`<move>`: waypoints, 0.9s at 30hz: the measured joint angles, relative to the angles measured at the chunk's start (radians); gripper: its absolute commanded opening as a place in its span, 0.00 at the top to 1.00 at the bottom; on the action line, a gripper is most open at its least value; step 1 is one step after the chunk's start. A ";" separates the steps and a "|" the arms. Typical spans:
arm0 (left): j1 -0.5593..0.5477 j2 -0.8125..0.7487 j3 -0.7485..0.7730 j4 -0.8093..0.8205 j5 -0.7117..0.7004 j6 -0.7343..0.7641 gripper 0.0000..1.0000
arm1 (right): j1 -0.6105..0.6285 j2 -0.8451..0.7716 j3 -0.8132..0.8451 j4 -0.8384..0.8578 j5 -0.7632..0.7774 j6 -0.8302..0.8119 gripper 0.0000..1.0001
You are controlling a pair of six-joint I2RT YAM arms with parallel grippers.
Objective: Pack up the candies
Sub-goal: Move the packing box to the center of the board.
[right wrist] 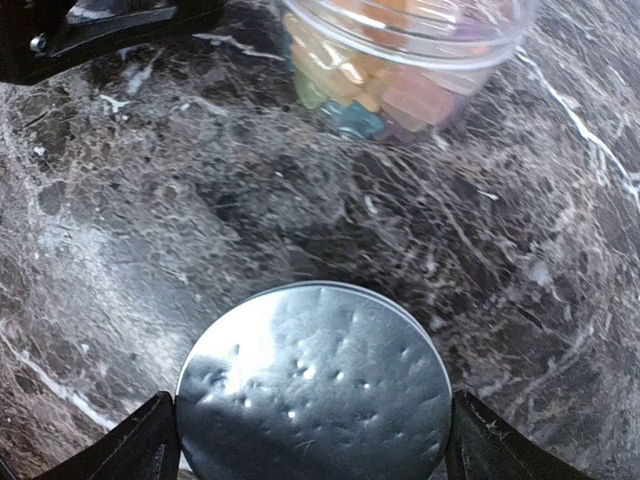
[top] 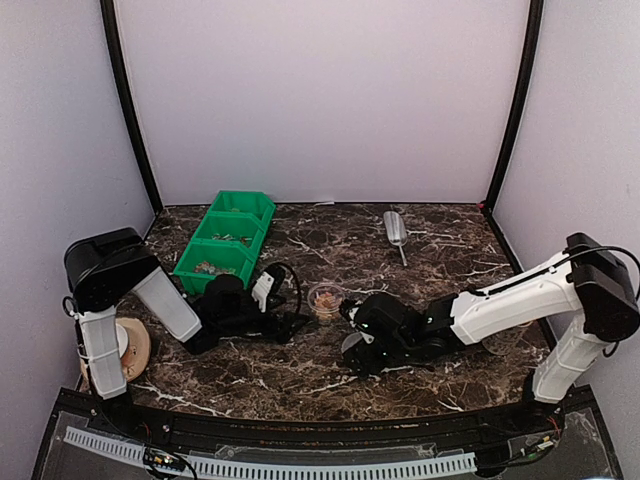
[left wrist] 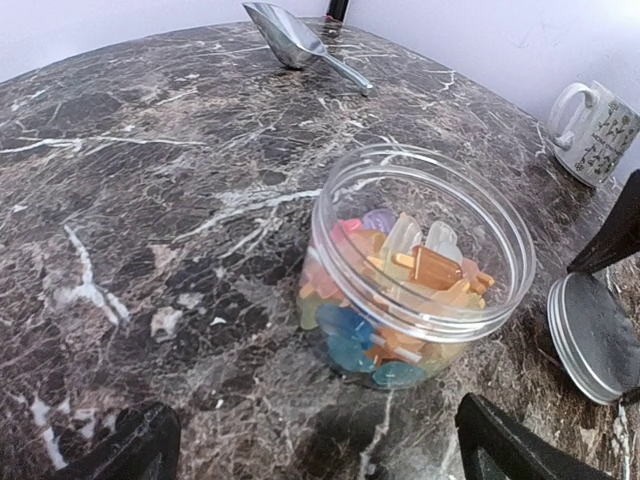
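The left gripper (left wrist: pixel 315 445) gapes wide before the tub (left wrist: pixel 345 185) of candies (left wrist: pixel 420 270), ready to steady it. The right gripper (right wrist: pixel 310 430) straddles the lid (right wrist: pixel 315 365); grip unclear

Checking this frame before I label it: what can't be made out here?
Right wrist view: whether the right gripper actually pinches the lid; the bottom edge cuts off all but its fingertips.
Top view: the green bin and its contents, too small to identify.
Right wrist view: the tub rim and upper candies, cut off by the top edge.
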State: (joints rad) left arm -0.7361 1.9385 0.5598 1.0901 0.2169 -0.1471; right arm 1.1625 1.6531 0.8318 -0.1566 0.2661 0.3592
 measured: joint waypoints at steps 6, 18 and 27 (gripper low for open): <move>0.000 0.082 0.083 -0.012 0.111 0.059 0.01 | -0.034 -0.097 -0.053 -0.035 0.035 0.027 0.09; 0.000 0.203 0.252 -0.016 0.245 0.119 0.02 | -0.068 -0.255 -0.082 -0.093 0.078 0.043 0.08; 0.002 0.261 0.312 0.015 0.309 0.143 0.15 | -0.080 -0.333 -0.083 -0.132 0.098 0.043 0.07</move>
State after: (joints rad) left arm -0.7338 2.1990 0.8719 1.1053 0.5262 -0.0044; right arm 1.0821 1.3205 0.7490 -0.2882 0.3641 0.4026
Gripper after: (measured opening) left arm 0.895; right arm 0.927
